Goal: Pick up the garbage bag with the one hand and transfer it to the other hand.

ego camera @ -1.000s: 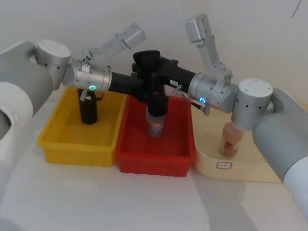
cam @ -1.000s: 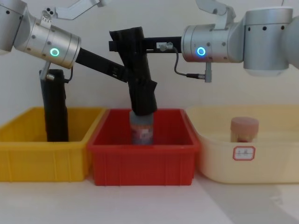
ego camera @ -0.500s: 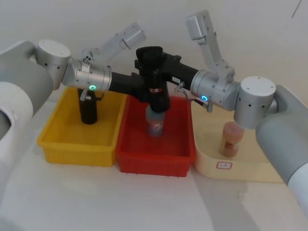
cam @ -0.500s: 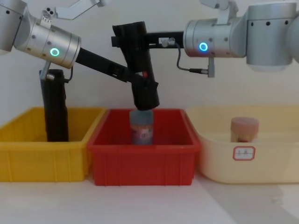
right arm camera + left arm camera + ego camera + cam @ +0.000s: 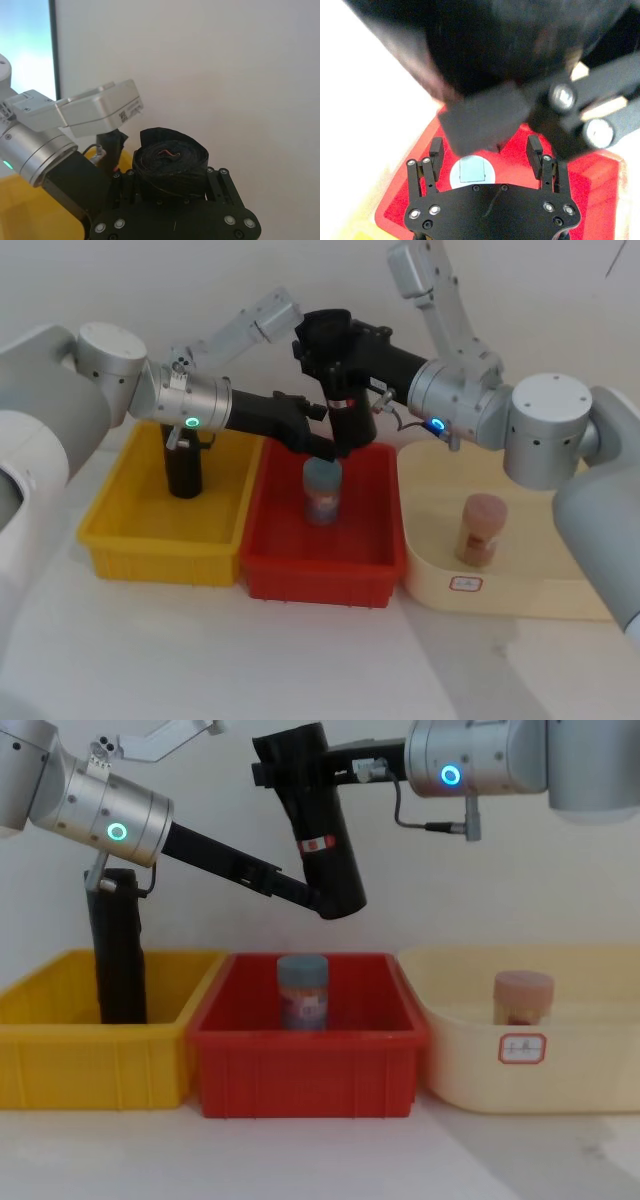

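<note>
Garbage bag (image 5: 322, 825), a tall black roll with a red-and-white mark, held tilted in the air above the red bin (image 5: 305, 1070), its lower end leaning toward 5 o'clock in the chest view. The right gripper (image 5: 290, 765), on the blue-ringed arm, pinches the roll near its upper end; in the right wrist view the rolled end (image 5: 170, 167) sits clamped between the two fingers. The left gripper (image 5: 485, 150), on the green-ringed arm, reaches in from 9 o'clock and lies beside the roll's lower end; its fingers (image 5: 436, 151) are spread apart with nothing between them.

Open room: clear air separates the roll's lower end from the blue-lidded jar (image 5: 302, 991) standing upright below it in the red bin.

Containers, in the head view: yellow bin (image 5: 160, 540) at 9 o'clock, holding a second black roll (image 5: 184, 466) upright near its far wall; the red bin at centre with the jar; cream tray (image 5: 520, 595) at 3 o'clock, holding an orange-brown jar (image 5: 479, 530) upright. The three containers stand side by side, rims touching or nearly so.
</note>
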`<action>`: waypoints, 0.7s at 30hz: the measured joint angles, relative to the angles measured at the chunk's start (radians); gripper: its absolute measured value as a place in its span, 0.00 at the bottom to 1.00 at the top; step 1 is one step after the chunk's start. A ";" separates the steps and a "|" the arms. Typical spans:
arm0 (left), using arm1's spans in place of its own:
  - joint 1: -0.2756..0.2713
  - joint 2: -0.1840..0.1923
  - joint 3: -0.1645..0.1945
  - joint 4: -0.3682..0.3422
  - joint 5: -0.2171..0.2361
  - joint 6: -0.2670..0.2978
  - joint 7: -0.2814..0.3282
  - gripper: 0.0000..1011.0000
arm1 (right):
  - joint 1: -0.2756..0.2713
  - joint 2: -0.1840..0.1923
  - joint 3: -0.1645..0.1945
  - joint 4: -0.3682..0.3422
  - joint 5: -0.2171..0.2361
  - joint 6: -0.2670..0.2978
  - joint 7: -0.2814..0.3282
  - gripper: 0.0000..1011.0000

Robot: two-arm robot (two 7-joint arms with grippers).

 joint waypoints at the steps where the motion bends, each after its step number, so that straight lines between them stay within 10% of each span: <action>1: 0.000 0.000 0.000 0.000 0.000 0.000 0.000 0.99 | -0.002 0.003 0.000 -0.010 -0.006 0.010 -0.009 0.57; 21: 0.000 0.000 0.000 0.000 0.000 0.000 0.000 0.99 | -0.077 0.060 0.019 -0.249 -0.112 0.254 -0.230 0.57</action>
